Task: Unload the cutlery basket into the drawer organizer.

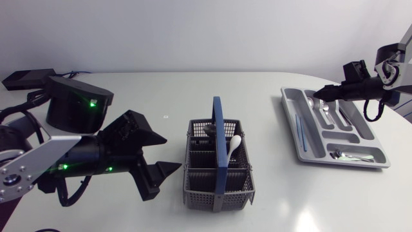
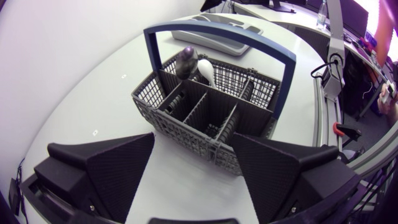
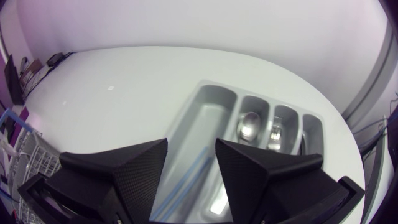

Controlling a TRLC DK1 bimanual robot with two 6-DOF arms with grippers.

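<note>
The grey cutlery basket [image 1: 219, 169] with a blue handle [image 1: 219, 129] stands mid-table. In its far compartments lean a white spoon [image 1: 235, 144] and a dark utensil [image 1: 210, 130], both also visible in the left wrist view: white spoon [image 2: 207, 70], dark utensil [image 2: 185, 60]. My left gripper [image 1: 172, 153] is open just left of the basket [image 2: 205, 112], nothing between its fingers. The grey organizer [image 1: 290, 119] lies at the right, holding spoons [image 1: 325, 109] and a blue stick [image 1: 298, 129]. My right gripper [image 1: 320, 95] hovers open over the organizer [image 3: 205, 87], above the long compartment with the blue stick [image 3: 194, 169].
A flat black box [image 1: 29, 78] sits at the table's back left, behind my left arm. More cutlery [image 1: 351, 154] lies in the organizer's near cross compartment. The table's curved edge runs close to the organizer's right side.
</note>
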